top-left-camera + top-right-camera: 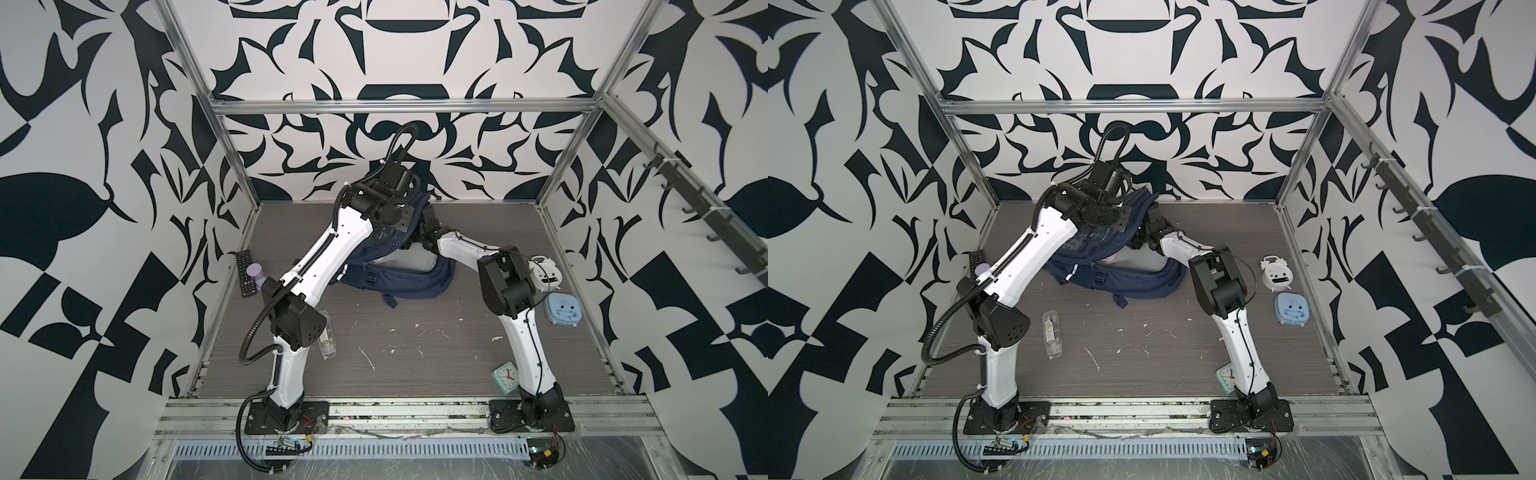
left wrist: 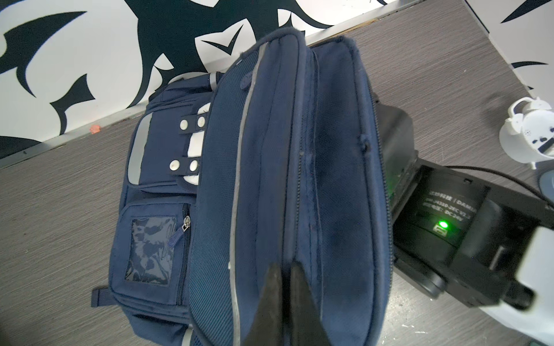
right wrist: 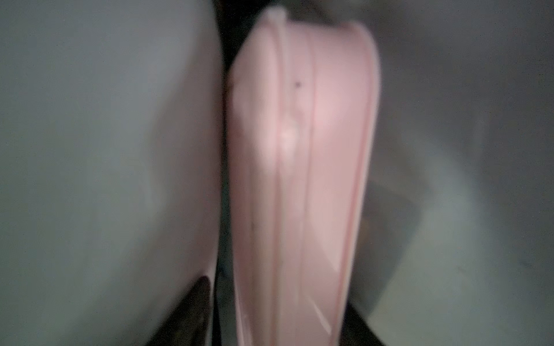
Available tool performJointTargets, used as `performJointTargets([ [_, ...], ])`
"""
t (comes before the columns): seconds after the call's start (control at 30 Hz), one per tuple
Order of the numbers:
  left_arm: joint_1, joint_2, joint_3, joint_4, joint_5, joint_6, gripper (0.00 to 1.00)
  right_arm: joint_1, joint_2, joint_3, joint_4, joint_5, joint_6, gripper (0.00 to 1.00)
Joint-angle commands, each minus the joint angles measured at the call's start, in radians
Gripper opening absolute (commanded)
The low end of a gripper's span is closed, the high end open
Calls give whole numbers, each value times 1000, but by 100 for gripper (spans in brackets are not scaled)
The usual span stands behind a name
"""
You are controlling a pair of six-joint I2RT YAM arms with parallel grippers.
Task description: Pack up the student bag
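Observation:
The student bag (image 1: pixel 399 282) is a navy-blue backpack lying at the back of the table, seen in both top views. Its upper flap (image 2: pixel 269 149) is lifted, and the pale lining (image 1: pixel 1142 262) shows in the mouth. My left gripper (image 2: pixel 286 266) is shut on a fold of that flap and holds it up. My right gripper (image 3: pixel 278 290) is deep inside the bag, hidden in both top views past its wrist (image 1: pixel 428 232). A pink flat case (image 3: pixel 299 149) stands between its jaws. The jaws are open, with a gap beside one finger (image 3: pixel 201 299).
A black remote (image 1: pixel 245 272) and a purple-capped bottle (image 1: pixel 255 274) lie at the left wall. A clear plastic case (image 1: pixel 1052 332) is near the left arm. At the right are a white alarm clock (image 1: pixel 544 272), a light blue box (image 1: pixel 563 309) and a mint clock (image 1: pixel 507 376).

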Motion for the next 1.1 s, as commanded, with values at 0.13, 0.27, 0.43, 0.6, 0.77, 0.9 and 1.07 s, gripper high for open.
performJointTargets([
  [0.13,7,-23,56,36,40,-17,0,6,-145,-1,-195,36,-197,73],
  [0.27,9,-17,61,39,47,-24,0,5,-180,-52,-197,38,-217,71],
  [0.43,9,-21,46,50,59,-37,0,4,-134,-36,-161,-14,-196,57],
  [0.6,9,-29,24,51,61,-40,0,6,-92,-14,-130,-23,-171,50],
  [0.77,9,-36,5,63,59,-40,0,5,-71,-18,-54,-68,-131,49],
  [0.9,9,-26,0,65,69,-40,0,2,-121,-83,-31,-71,-149,50],
  [1.07,9,-4,-2,75,84,-44,0,-14,-234,-215,-54,-48,-195,54],
])
